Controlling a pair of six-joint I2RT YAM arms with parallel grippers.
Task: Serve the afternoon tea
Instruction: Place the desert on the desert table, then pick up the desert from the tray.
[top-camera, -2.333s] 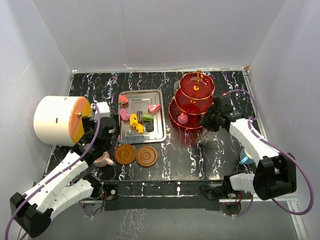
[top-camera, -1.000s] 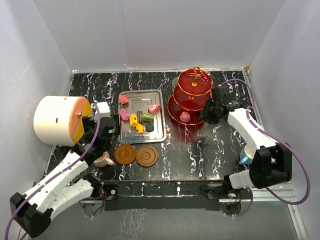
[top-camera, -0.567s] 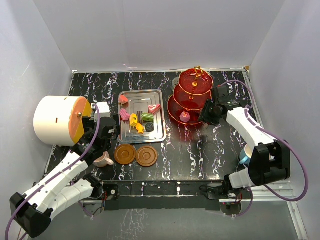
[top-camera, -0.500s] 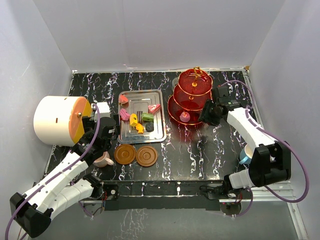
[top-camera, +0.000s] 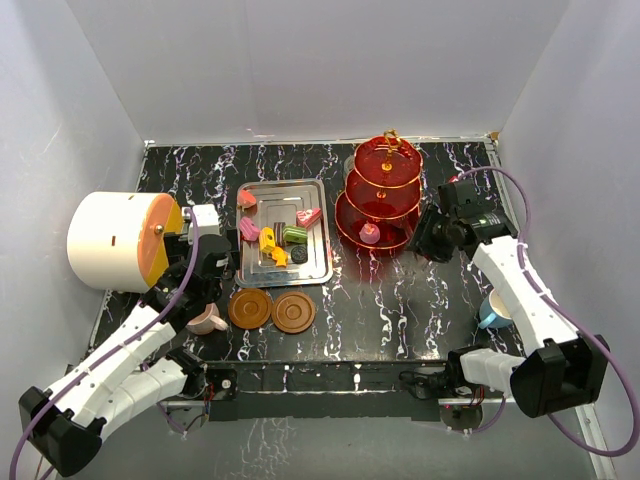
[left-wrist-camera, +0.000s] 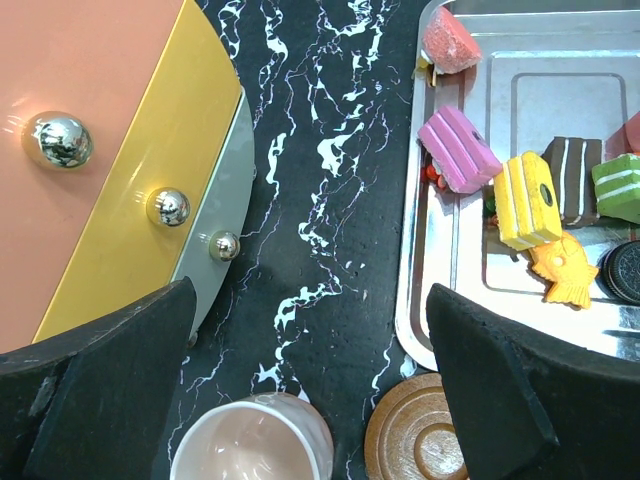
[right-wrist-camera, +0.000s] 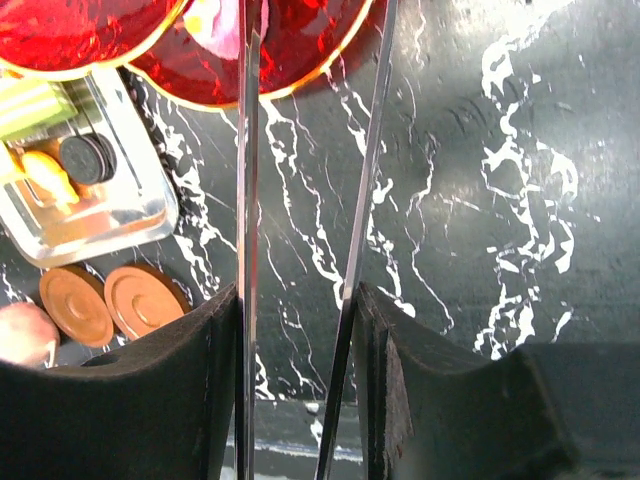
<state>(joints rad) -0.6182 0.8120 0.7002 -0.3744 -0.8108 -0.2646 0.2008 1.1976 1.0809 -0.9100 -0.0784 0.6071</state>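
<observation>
The right gripper (top-camera: 422, 238) has its two thin fingers (right-wrist-camera: 247, 200) set a narrow way apart with nothing between them. It hangs just beside the right rim of the red three-tier stand (top-camera: 392, 180), apart from it, and the stand itself rises just right of the steel tray (top-camera: 290, 195). One pink sweet (top-camera: 368, 235) lies on the lowest tier, on the side toward the tray.

The left gripper (left-wrist-camera: 310, 300) is spread wide and empty over the black marbled table (top-camera: 380, 300), just off the tray's left edge. The pink cup (left-wrist-camera: 250, 440) stands upright below the gap between its fingers, off the tray's near left corner.

On the tray lie eight sweets (left-wrist-camera: 528, 200) that can be counted: pink, magenta, yellow, brown, green, an orange fish, a dark cookie and a red wedge. Two brown saucers (top-camera: 250, 308) sit side by side just before the tray's near edge, the second (top-camera: 293, 313) to the right of the first. One blue cup (top-camera: 492, 312) stands well apart from the tray, far to its right. One white drum (top-camera: 110, 240) with an orange face lies to the tray's left.
</observation>
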